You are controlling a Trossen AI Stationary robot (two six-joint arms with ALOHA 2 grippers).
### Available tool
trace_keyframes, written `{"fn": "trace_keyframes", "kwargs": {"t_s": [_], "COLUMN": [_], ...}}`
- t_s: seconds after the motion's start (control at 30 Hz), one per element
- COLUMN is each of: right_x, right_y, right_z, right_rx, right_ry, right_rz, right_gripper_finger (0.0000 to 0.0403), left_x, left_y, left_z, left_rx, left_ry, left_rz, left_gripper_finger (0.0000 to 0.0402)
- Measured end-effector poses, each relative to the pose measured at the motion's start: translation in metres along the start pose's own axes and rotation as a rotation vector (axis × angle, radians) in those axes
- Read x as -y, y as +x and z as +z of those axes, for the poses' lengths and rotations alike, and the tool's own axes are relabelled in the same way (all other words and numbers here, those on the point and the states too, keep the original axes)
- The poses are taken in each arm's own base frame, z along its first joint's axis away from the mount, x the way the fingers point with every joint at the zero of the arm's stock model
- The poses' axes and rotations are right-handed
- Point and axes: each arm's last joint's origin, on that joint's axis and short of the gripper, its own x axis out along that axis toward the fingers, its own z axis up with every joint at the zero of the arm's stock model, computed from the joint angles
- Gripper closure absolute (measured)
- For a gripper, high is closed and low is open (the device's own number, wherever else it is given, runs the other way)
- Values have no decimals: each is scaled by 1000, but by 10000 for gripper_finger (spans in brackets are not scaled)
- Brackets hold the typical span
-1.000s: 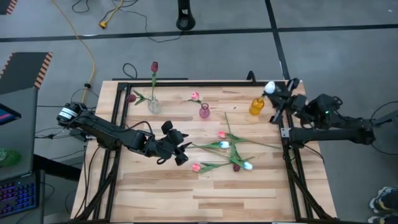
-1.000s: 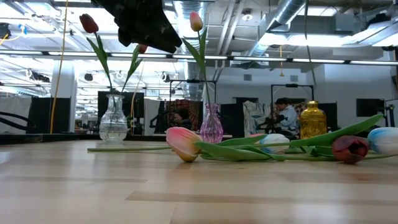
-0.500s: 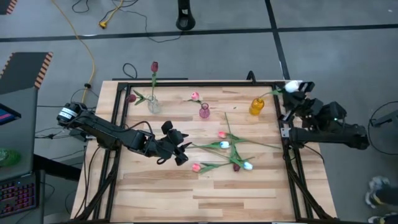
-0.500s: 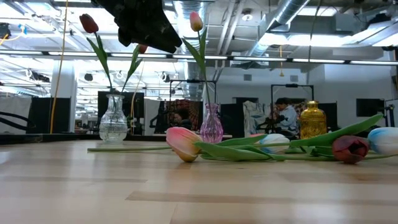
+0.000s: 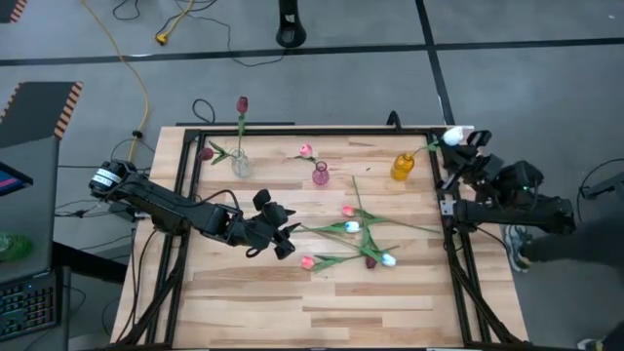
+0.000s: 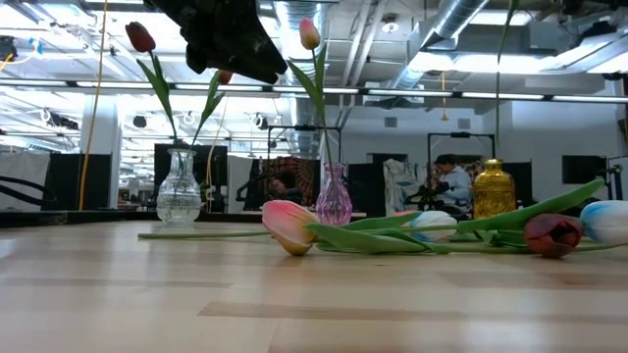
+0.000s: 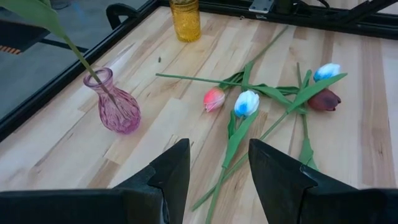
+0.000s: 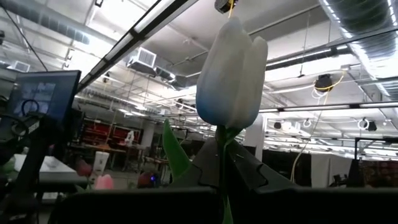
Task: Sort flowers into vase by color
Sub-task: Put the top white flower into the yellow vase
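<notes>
Shifted back off the table's far right corner over the last second: right gripper (image 5: 456, 148), pinched on a white tulip (image 5: 451, 136), bloom now past the frame edge instead of near the amber vase (image 5: 403, 167). Fingertips plainly visible in right wrist view, with smooth waxy white bloom (image 8: 231, 74), stem and one leaf. Left gripper (image 5: 284, 241) unmoved, hovering mid-table, fingers (image 7: 169, 171) spread, holding nothing. Loose tulips (image 5: 353, 239) tangled flat on pale wood planks just beside it: pink, white, dark red heads, thin green stems overlapping. Clear glass vase (image 5: 240, 164) with dark red tulip, ribbed pink vase (image 5: 320, 175) with pink tulip, both upright at far side. Left arm cut off at top in low view.
</notes>
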Motion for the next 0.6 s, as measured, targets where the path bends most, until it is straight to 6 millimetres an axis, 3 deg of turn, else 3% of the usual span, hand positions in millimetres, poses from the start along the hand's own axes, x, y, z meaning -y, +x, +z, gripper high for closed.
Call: {"fn": "trace_keyframes", "kwargs": {"t_s": [0.27, 0.6], "right_x": [-5, -5], "right_y": [-3, -3], "right_z": [-16, -17], "right_rx": [2, -3], "right_ry": [-18, -36], "right_rz": [-48, -62], "right_gripper_finger": [369, 369], "left_x": [0, 0], "left_y": [0, 0], "left_z": [0, 0], "left_rx": [0, 1], "left_ry": [0, -1], "left_rz": [1, 1], "left_gripper_finger": [249, 249]}}
